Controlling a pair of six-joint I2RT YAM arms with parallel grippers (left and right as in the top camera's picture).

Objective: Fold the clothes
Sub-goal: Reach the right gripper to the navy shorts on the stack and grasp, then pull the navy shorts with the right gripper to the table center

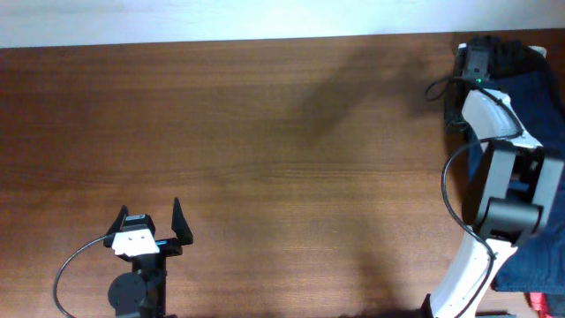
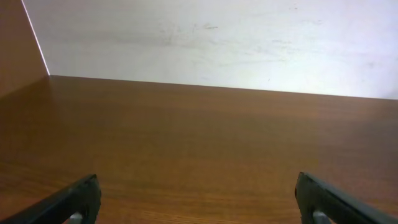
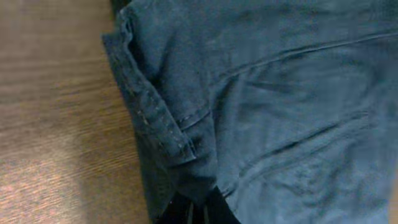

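Brown wooden table (image 1: pixel 265 132) against a white wall (image 2: pixel 217 37). Overhead, the navy shorts (image 1: pixel 540 97) lie at the table's right edge, partly under the right arm (image 1: pixel 488 119). The left claw (image 1: pixel 150 210) gapes wide above the wood. The right wrist view shows the right claw (image 3: pixel 198 211), narrow and pinching a hem fold.

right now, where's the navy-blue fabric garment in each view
overhead: navy-blue fabric garment at the far right edge, partly under the white robot arm.
left wrist: not in it.
right wrist: it fills most of the frame, with its hem edge on the left.
shared landmark: brown wooden table, seen in all three.
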